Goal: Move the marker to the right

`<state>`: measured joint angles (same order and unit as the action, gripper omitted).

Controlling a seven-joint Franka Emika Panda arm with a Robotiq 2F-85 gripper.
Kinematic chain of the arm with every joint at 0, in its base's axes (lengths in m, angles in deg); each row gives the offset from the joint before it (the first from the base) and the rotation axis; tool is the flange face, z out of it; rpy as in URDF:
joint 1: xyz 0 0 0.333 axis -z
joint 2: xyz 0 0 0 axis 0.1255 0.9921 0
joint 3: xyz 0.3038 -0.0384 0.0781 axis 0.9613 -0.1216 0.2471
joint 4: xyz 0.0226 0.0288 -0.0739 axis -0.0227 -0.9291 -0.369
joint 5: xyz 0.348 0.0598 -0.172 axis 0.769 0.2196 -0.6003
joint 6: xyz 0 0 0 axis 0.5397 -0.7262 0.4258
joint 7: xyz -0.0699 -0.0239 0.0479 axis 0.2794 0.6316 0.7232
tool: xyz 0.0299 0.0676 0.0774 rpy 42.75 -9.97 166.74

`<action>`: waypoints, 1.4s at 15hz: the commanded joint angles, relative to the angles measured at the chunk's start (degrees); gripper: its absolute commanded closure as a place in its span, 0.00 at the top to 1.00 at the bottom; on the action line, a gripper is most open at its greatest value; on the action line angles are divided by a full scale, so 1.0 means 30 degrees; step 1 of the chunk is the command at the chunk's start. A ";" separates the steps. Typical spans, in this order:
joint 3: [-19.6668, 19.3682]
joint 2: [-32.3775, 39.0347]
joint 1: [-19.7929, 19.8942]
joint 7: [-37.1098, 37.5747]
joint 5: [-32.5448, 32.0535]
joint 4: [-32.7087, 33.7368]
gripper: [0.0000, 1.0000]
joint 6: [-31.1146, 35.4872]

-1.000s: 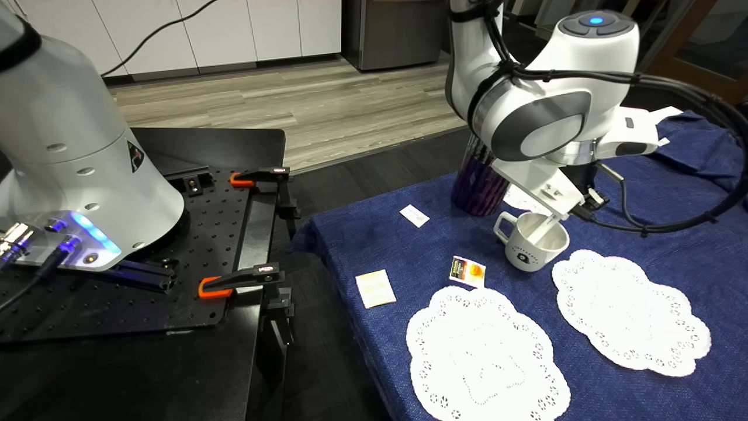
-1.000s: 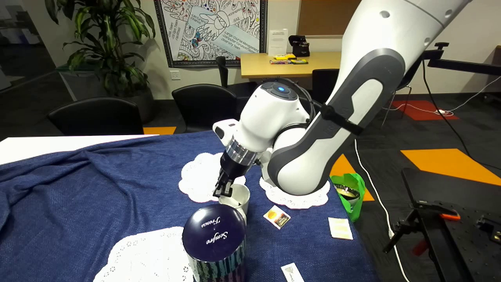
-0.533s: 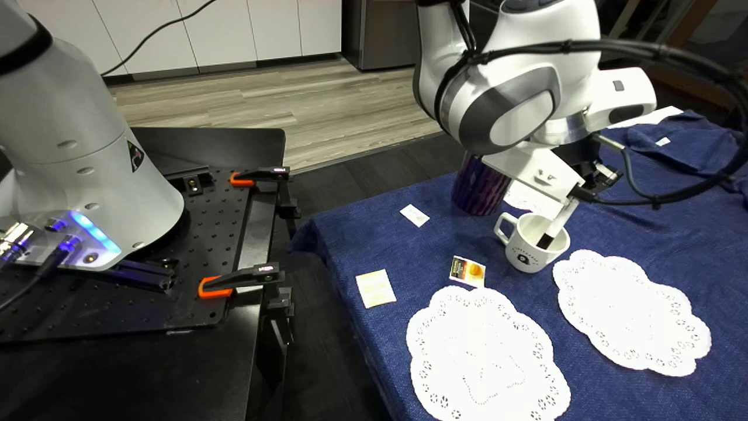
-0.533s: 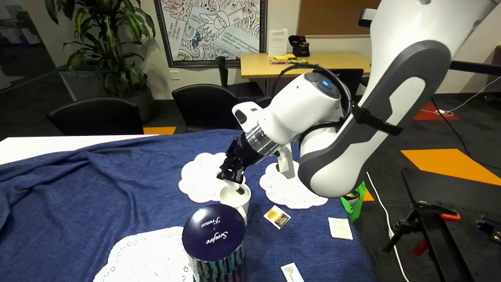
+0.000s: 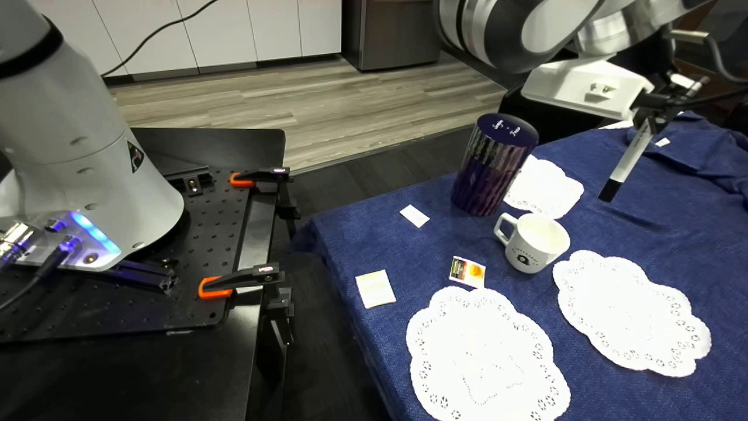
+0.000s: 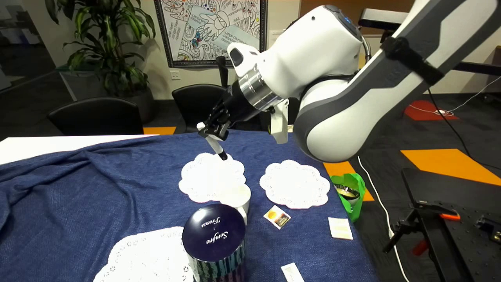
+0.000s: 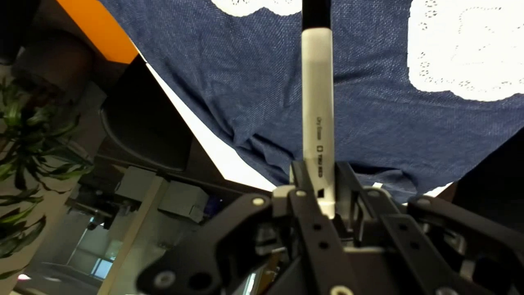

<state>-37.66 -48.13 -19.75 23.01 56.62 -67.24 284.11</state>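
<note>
The marker has a white barrel and a black end. It shows in both exterior views (image 5: 630, 159) (image 6: 215, 145) and in the wrist view (image 7: 317, 94). My gripper (image 7: 319, 174) is shut on its white end, with one finger on each side. The marker hangs tilted in the air above the blue cloth, black end down. The gripper also shows in both exterior views (image 5: 650, 120) (image 6: 214, 132). The white mug (image 5: 534, 242) stands upright on the cloth, apart from the marker, and nothing shows inside it. In an exterior view the canister partly hides the mug (image 6: 239, 197).
A tall dark purple canister (image 5: 495, 166) stands beside the mug. White lace doilies (image 5: 631, 316) (image 5: 485, 356) (image 5: 546, 190) lie on the blue cloth. A tea packet (image 5: 467, 272), a yellowish square (image 5: 376, 288) and a small white packet (image 5: 414, 216) lie nearer the robot base.
A second ago the marker was inside the mug at my gripper. It has been lifted out and carried up and away from the mug, beyond it from the robot base. The mug stands where it was.
</note>
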 commanded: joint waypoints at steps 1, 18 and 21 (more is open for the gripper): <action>-0.2972 -0.1117 -0.2793 -0.0381 0.2515 -0.2222 0.05 -0.0008; -0.5660 -0.0098 -0.2979 0.2921 0.1204 -0.1244 0.05 -0.9876; -0.4167 -0.0279 -0.0954 0.4175 -0.0775 -0.0296 0.05 -1.1499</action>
<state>-54.35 -48.66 -28.44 32.51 58.85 -71.73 254.76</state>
